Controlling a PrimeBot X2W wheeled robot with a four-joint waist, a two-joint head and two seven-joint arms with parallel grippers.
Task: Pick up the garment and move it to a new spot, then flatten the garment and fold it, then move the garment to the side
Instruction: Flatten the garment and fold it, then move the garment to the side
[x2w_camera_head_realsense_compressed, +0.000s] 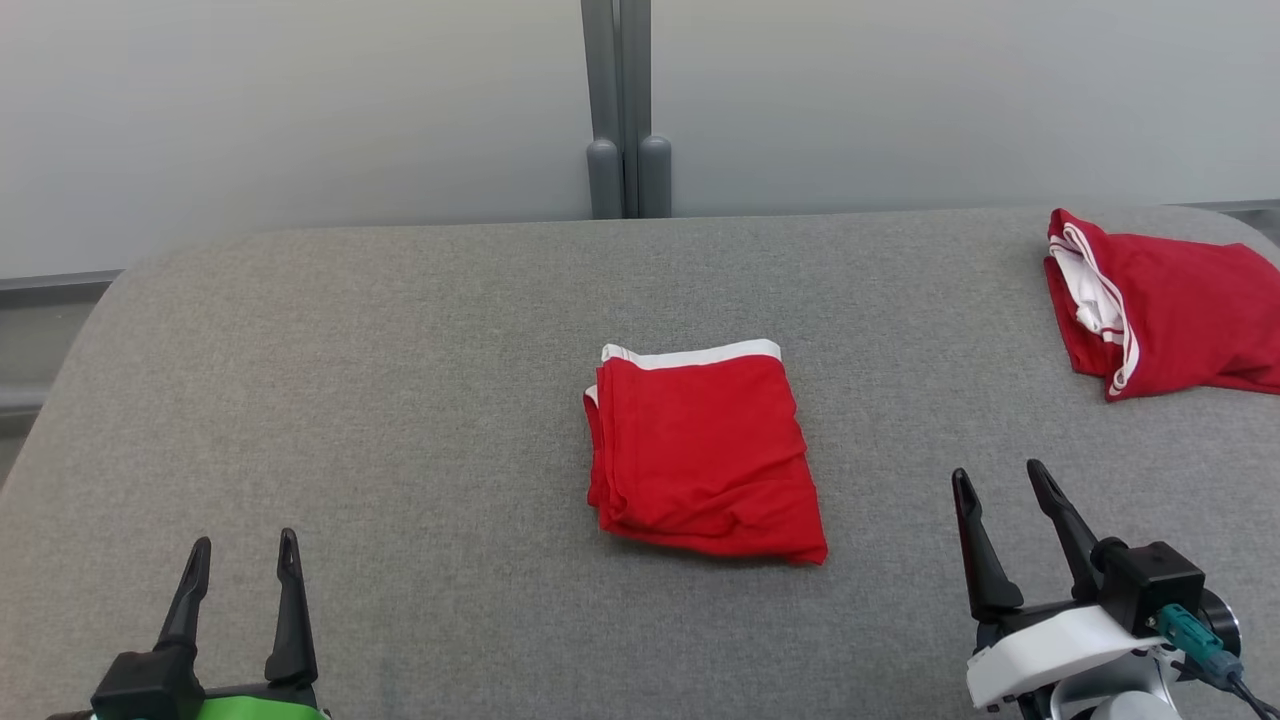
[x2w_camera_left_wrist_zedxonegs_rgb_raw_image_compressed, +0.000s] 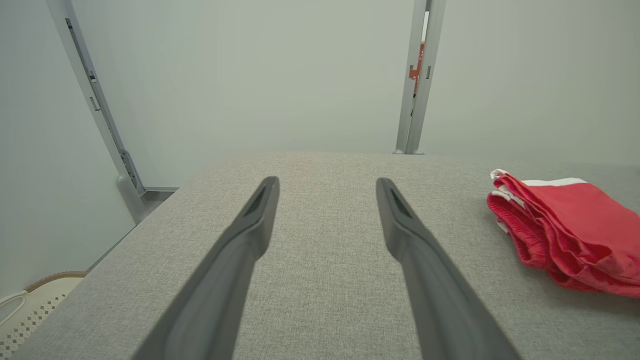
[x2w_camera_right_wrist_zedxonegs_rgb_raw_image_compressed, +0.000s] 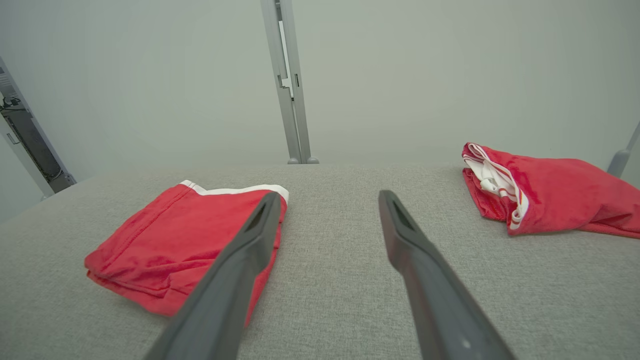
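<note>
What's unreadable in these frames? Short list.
- Second red garment: cut off by the right edge in head and right wrist views; full shape unknown.
- Folded garment: in the right wrist view a finger of the right gripper covers its near corner; the left wrist view's right edge crops it; lower layers hidden.
- Pale perforated object: left wrist view, lower left, cropped by the edge and the table; unidentifiable.

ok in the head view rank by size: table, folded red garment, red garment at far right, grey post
1. grey table
2. folded red garment and bunched red garment: about alike; the second is farther and cut off at the edge, so unranked
3. grey post
</note>
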